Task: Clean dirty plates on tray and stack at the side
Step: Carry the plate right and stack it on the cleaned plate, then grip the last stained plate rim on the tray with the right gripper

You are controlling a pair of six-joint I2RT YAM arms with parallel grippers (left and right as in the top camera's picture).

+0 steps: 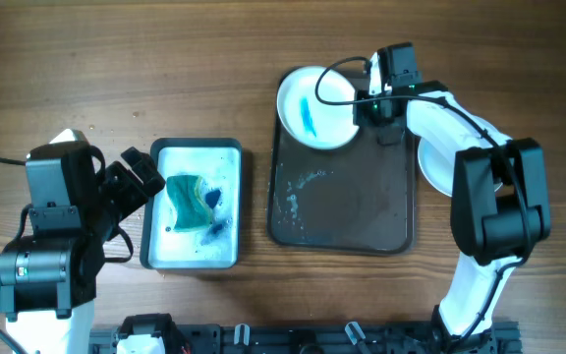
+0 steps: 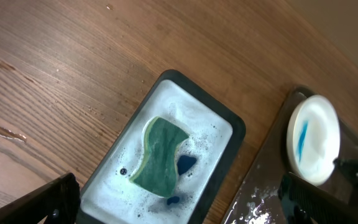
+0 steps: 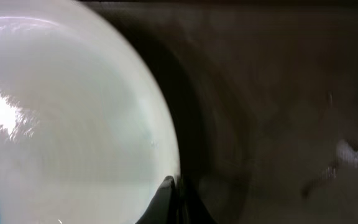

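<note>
A white plate point(image 1: 312, 108) with a blue smear is tilted over the back left corner of the dark tray point(image 1: 362, 211). My right gripper point(image 1: 362, 103) is shut on the plate's right rim. In the right wrist view the jaws point(image 3: 176, 193) pinch the plate's edge point(image 3: 73, 112) above the tray point(image 3: 278, 93). My left gripper point(image 1: 143, 177) is open and empty at the left edge of the soapy basin point(image 1: 195, 146). A green sponge point(image 1: 193, 197) lies in that basin. In the left wrist view the open fingers point(image 2: 182, 199) hang above the sponge point(image 2: 160, 155).
A second white plate point(image 1: 432, 162) lies on the table right of the tray, partly under my right arm. The tray floor has wet soapy streaks point(image 1: 298, 192). Blue blobs point(image 2: 185, 163) lie beside the sponge in the basin. Bare wood runs along the back and left.
</note>
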